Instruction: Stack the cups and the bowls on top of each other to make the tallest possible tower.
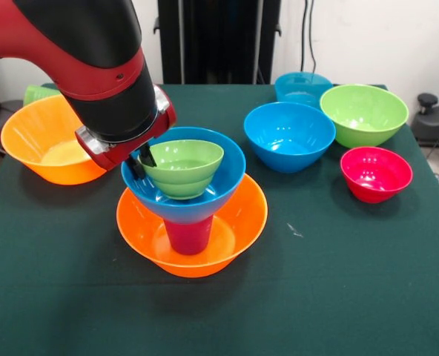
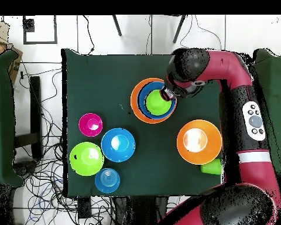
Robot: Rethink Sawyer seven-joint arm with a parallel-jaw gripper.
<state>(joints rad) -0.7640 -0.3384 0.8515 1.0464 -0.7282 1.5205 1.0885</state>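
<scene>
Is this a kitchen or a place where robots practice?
Probably a robot lab, not a kitchen. A red and black arm works at a table with a dark green cloth, many cables trail over the floor, and the bright plastic bowls hold no food.

Dark green table [image 1: 338, 297], seen from the front. Resting directly on it: near the middle, an orange bowl [image 1: 234, 230] carrying the stack; far left, a second orange bowl [image 1: 34, 144], with a light green cup [image 1: 35, 93] just behind it; right of centre, a blue bowl [image 1: 289, 136]; behind that, a smaller teal bowl [image 1: 302, 87]; far right, a lime green bowl [image 1: 363, 113]; nearer, a small red-pink bowl [image 1: 376, 173].
</scene>
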